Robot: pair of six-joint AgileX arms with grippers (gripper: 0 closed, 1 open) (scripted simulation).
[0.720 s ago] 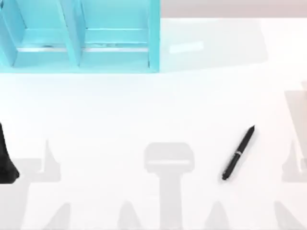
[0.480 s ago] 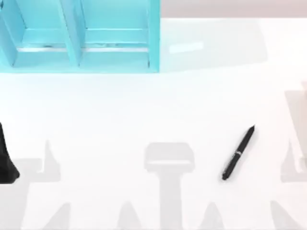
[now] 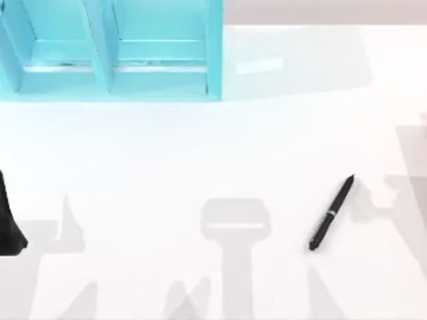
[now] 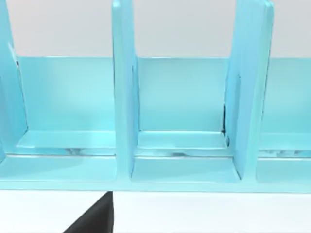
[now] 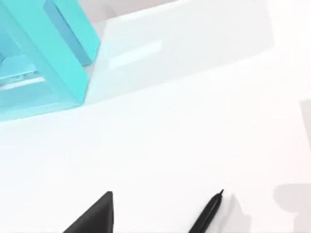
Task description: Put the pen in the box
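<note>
The black pen [image 3: 331,213] lies flat on the white table at the right of the middle, its tapered tip pointing to the far right; a silver ring shows at its middle. The turquoise box [image 3: 213,53] stands at the far left, split by upright dividers into open compartments. My left gripper [image 3: 10,223] is a dark shape at the table's left edge, and in the left wrist view it [image 4: 95,221] faces the box [image 4: 124,97]. In the right wrist view my right gripper [image 5: 95,216] is still well away from the pen [image 5: 206,216], with the box [image 5: 43,53] farther off.
The white tabletop [image 3: 200,153] stretches between the box and the pen. Grey shadows of the arms fall along the near edge and at the right of the pen.
The shadow at the table's right side has slid left toward the pen. The pen, the box and the left arm have stayed where they were.
</note>
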